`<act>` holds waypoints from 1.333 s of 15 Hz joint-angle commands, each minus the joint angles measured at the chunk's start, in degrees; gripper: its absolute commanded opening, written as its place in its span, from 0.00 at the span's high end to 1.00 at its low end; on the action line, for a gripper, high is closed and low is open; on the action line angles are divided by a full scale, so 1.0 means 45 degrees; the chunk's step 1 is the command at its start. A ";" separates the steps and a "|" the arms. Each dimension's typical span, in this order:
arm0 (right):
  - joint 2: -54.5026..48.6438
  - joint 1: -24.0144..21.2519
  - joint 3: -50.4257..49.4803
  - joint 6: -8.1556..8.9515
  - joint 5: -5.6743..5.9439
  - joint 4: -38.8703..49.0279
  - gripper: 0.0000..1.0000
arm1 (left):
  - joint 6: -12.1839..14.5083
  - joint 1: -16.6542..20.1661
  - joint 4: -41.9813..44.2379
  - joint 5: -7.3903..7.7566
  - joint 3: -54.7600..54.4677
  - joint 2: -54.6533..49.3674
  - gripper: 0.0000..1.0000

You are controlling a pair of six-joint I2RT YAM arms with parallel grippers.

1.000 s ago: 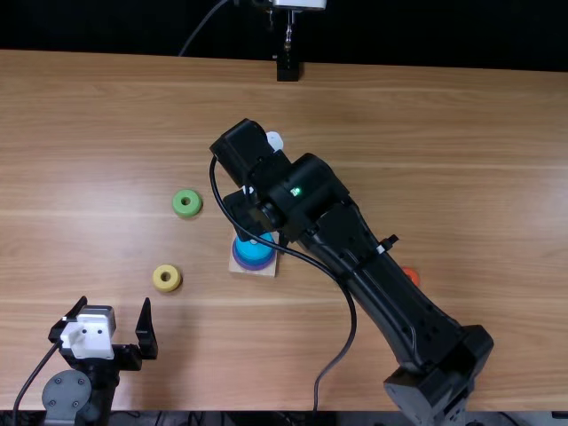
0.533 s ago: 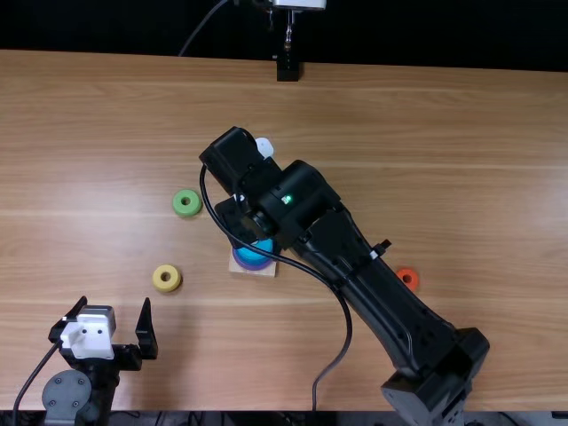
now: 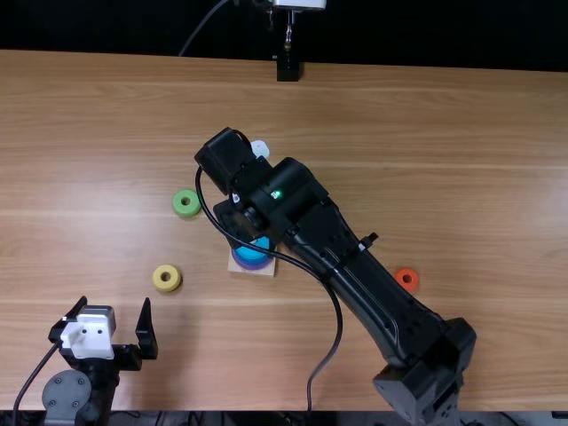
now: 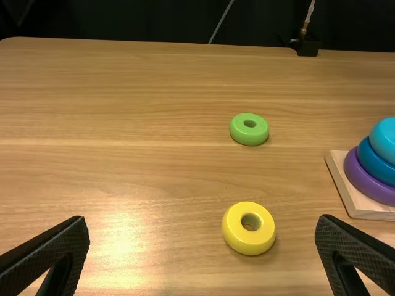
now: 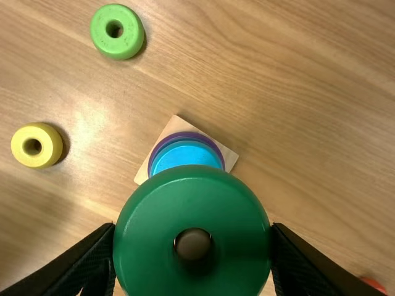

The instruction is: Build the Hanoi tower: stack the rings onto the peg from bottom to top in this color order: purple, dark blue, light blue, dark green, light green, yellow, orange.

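Looks like a robotics lab: top view has left arm point(image 3: 67, 395) at 8 o'clock, right arm point(image 3: 377, 288) based at 5, wooden surface point(image 3: 479, 177), black backdrop point(image 3: 426, 35) at 12.

Table point(image 3: 479, 177): light brown wood, grain visible. Directly on it: round light green ring point(image 4: 239, 132); nearer the near edge, round yellow ring point(image 4: 247, 243); flat, square, pale wooden base point(image 4: 345, 182) between yellow ring and round orange-red ring point(image 3: 399, 276). Rings lie flat, well apart.

Right arm point(image 3: 368, 284) slants across middle, wrist point(image 3: 275, 195) bent downward; left end effector point(image 3: 114, 309), fingers point(image 3: 146, 333) wide apart.
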 commanded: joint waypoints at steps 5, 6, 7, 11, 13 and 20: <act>0.0184 0.0043 0.0166 0.0047 0.0116 -0.0065 0.00 | 0.0159 -0.0044 -0.1043 0.0001 -0.1343 -0.0197 0.00; 0.0184 0.0024 0.0166 0.0047 0.0116 -0.0042 0.00 | 0.0159 -0.0044 -0.1043 0.0024 -0.1343 -0.0197 0.00; 0.0184 0.0024 0.0186 0.0047 0.0116 -0.0042 0.00 | 0.0159 -0.0044 -0.1043 0.0024 -0.1343 -0.0197 0.00; 0.0125 0.0024 0.0381 0.0047 0.0116 0.0122 0.00 | 0.0159 -0.0044 -0.1043 0.0001 -0.1343 -0.0197 0.00; 0.0047 -0.0035 0.0420 0.0071 0.0093 0.0310 0.00 | 0.0159 -0.0044 -0.1043 0.0024 -0.1343 -0.0197 0.00; -0.1750 -0.2457 -0.1416 -0.0023 0.0046 0.3755 0.00 | 0.0159 -0.0044 -0.1043 0.0001 -0.1343 -0.0197 0.00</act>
